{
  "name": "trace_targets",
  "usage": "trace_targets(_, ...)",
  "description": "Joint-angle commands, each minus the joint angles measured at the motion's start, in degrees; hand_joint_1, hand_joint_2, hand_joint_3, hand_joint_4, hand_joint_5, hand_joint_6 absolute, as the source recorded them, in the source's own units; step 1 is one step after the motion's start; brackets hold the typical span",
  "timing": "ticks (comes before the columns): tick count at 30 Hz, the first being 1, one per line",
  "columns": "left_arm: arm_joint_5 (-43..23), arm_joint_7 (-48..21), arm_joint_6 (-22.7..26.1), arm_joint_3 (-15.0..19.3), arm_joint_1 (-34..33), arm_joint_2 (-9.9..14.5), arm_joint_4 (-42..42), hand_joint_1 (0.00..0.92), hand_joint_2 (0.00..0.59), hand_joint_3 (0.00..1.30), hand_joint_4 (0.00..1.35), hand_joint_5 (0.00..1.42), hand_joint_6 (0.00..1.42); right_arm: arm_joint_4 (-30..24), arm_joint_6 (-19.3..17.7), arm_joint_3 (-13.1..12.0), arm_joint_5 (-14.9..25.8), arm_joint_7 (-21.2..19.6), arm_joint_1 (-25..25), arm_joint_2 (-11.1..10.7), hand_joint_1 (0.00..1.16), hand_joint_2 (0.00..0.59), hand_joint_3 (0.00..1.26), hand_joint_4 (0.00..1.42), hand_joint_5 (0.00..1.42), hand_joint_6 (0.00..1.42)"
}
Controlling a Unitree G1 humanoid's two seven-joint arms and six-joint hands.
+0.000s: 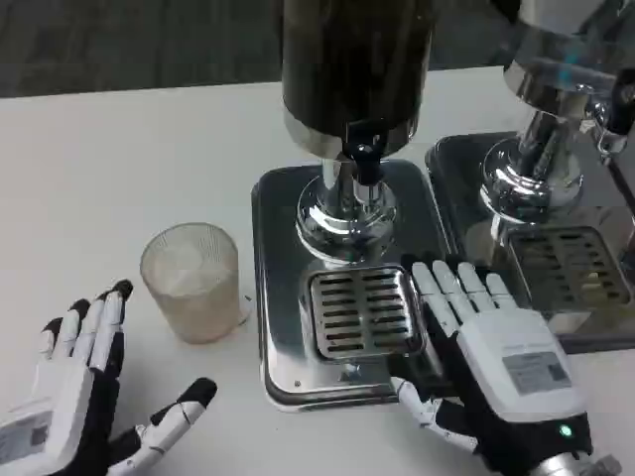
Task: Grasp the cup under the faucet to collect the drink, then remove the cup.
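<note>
My left hand sits low on the white desk, fingers spread wide and holding nothing, its white plastic back and black-tipped fingers aimed toward the cup. The thumb juts out to the side, apart from the cup. My right hand lies palm down with fingers straight and close together, also holding nothing, resting at the right edge of the polished steel base tray beside the slotted drip grate. The cup stands upright on the desk just left of that tray, not under the faucet; it is a ribbed, translucent cylinder, frosted looking. Above the grate I see the black faucet hanging from a dark cylindrical dispenser on a chromed, flared pedestal. A second dispenser of mirrored metal stands to the right.
</note>
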Motion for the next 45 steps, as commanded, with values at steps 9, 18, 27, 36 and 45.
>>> trace_targets(9,0.1,0.7,0.3,0.1,0.1,0.0,-0.5,0.000,0.144,0.00,0.00,0.00,0.00,0.5,-0.2,0.3,0.2,0.3,-0.8,-0.1,0.31,0.467,0.00,0.00,0.00,0.00)
trace_targets(18,-0.6,2.0,-0.1,1.6,-0.7,-0.6,-2.0,0.000,0.103,0.00,0.00,0.00,0.00,0.8,-0.1,-0.2,0.9,1.2,-1.5,-0.4,0.32,0.467,0.00,0.00,0.00,0.00)
trace_targets(27,-5.8,1.1,-2.4,4.1,-6.7,0.5,1.9,0.000,0.057,0.00,0.00,0.00,0.00,0.7,1.2,-0.1,-0.3,1.6,-2.7,-0.4,0.32,0.467,0.00,0.00,0.00,0.00)
trace_targets(36,-7.8,2.4,-6.0,3.7,-16.0,3.4,14.0,0.000,0.019,0.00,0.00,0.00,0.00,1.1,2.8,0.6,-1.5,0.7,-2.4,1.2,0.33,0.467,0.00,0.00,0.00,0.00)
trace_targets(45,-14.6,3.8,-16.9,3.4,-20.5,2.1,29.0,0.000,0.000,0.00,0.00,0.00,0.00,0.6,3.7,1.1,-2.0,0.7,-1.7,1.8,0.33,0.467,0.00,0.00,0.00,0.00)
